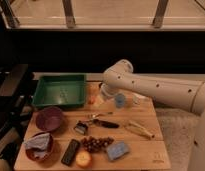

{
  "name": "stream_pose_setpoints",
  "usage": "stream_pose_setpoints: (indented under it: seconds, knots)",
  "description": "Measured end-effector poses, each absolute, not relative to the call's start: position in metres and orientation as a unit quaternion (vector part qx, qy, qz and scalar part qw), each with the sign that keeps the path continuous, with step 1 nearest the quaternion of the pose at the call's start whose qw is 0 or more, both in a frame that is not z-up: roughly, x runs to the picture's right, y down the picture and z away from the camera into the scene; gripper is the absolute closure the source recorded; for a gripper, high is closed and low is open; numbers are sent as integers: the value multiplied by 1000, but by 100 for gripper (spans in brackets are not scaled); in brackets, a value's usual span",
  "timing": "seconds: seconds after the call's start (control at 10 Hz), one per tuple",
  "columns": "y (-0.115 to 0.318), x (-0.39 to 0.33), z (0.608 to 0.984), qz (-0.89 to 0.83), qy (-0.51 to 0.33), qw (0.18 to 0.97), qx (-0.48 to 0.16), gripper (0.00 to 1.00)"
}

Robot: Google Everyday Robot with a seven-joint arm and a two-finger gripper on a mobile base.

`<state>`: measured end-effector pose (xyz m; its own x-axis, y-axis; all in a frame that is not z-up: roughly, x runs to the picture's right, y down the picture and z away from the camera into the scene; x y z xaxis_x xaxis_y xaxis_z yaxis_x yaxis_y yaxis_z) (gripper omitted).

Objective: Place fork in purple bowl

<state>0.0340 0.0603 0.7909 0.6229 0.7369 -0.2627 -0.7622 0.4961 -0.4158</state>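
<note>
We are seeing the fork (98, 116) lying on the wooden table (146, 150), right of the purple bowl (49, 118), outside it. Our gripper (120, 100) is hovering nearby, behind the fork and apart from it; whether it is clenched or released we cannot tell.

A pale wooden worktop (146, 152) stands in dim, warm light. Behind its back edge runs a wide dark wall (71, 50). Above that, a bright glazed strip is split by grey metal posts (70, 12). Dark furniture (11, 90), hard to make out, crowds the left edge. Speckled grey floor (171, 130) lies off the right edge. The gripper (119, 100) hangs near the back edge.
</note>
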Motion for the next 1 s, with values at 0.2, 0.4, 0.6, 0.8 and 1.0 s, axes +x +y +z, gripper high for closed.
stream_pose_setpoints:
  seconds: [0.2, 0.4, 0.6, 0.8, 1.0]
  knots:
    - [74, 40, 814, 403, 53, 876, -261, 20]
    - [80, 45, 826, 376, 51, 889, -255, 20]
    - [84, 46, 833, 366, 46, 893, -257, 20]
    - [84, 47, 833, 367, 46, 893, -257, 20]
    - [84, 47, 833, 367, 46, 893, -257, 20]
